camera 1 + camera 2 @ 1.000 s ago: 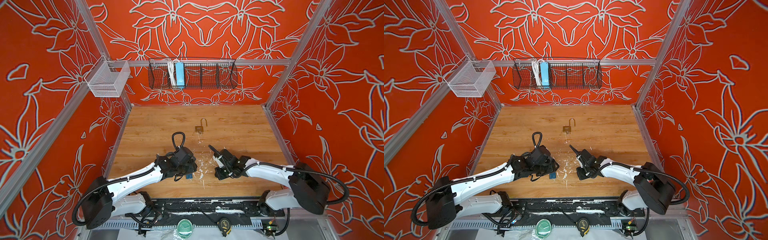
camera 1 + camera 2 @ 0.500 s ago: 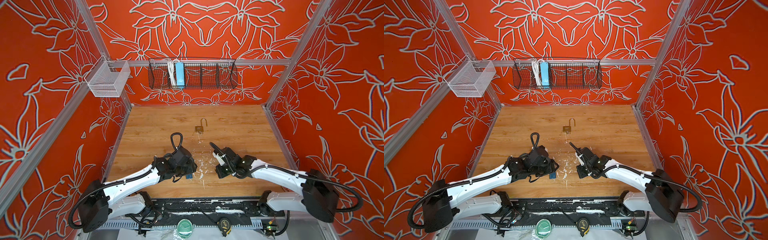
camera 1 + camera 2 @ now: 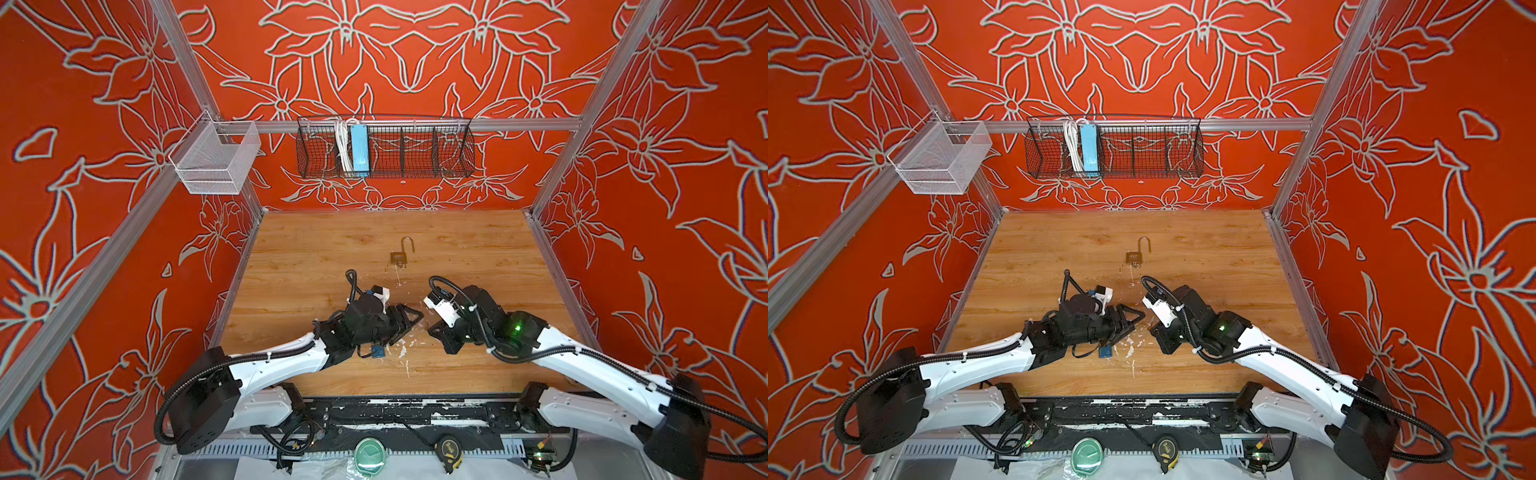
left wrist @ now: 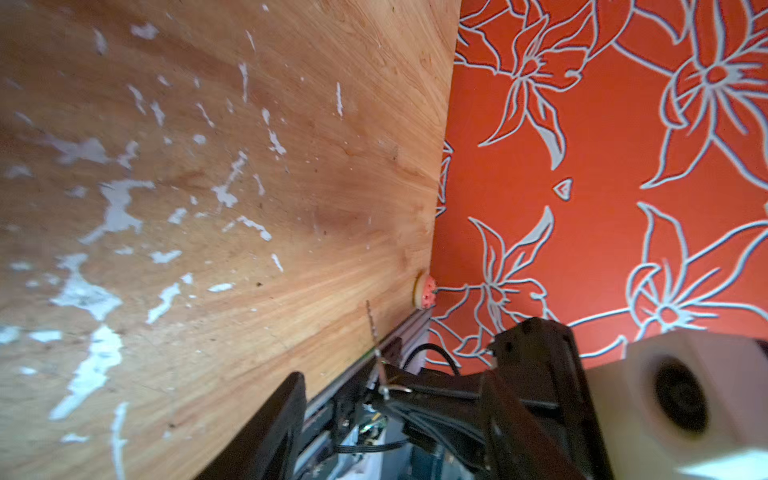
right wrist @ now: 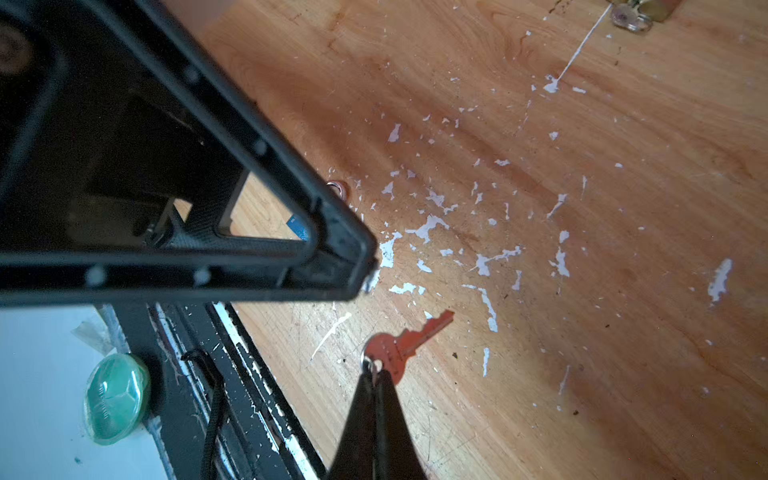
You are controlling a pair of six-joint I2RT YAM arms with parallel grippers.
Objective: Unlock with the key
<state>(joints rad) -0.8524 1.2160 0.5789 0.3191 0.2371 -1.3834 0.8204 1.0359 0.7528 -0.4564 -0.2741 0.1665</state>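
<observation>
On the wooden desk [image 3: 478, 257], the left pincer [image 3: 409, 320] stood apart and empty, and the right pincer [image 5: 373, 384] was clamped on something tiny. Farther back lay the padlock [image 3: 398, 257], its loop [image 3: 408, 244] already popped up, so unlocking looked done. That tiny thing was the ring [image 5: 371, 365] of a key [image 5: 409, 338].
</observation>
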